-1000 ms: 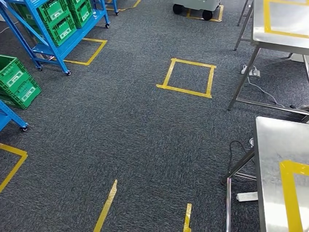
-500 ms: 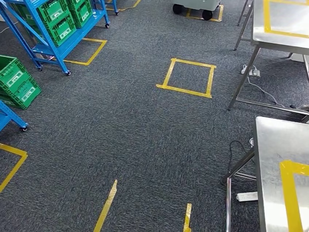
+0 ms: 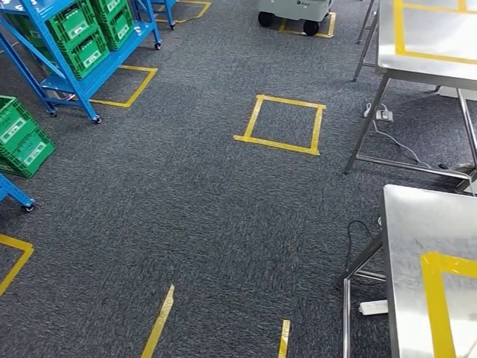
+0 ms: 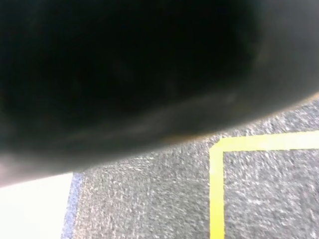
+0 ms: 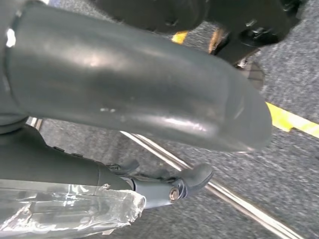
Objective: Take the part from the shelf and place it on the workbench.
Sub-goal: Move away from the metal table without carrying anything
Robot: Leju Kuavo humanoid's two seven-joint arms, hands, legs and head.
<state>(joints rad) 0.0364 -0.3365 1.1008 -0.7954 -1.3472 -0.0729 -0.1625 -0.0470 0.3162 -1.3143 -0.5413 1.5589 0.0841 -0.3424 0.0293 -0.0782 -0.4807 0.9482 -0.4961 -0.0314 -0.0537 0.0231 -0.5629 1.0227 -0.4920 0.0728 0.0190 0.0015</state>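
Note:
In the right wrist view my right hand (image 5: 124, 99) shows a thick grey thumb above and darker fingers (image 5: 192, 177) below. The hand is wrapped in crinkled clear plastic, and it is empty over the carpet. The near steel workbench (image 3: 408, 246), marked with yellow tape, stands at the lower right of the head view. The blue shelf (image 3: 73, 82) with green crates (image 3: 79, 33) stands at the far left. The left wrist view shows a dark blurred mass over carpet, and I cannot make out the left hand's fingers there.
A second steel workbench (image 3: 427, 37) stands at the back right. A yellow tape square (image 3: 276, 145) marks the carpet in the middle. A wheeled cart (image 3: 292, 11) is at the back. A green crate (image 3: 22, 138) sits at the left, and a power strip (image 3: 374, 307) lies beside the near bench.
The whole head picture has shifted a little to the left, so the camera has moved. The things on the floor keep their places relative to each other.

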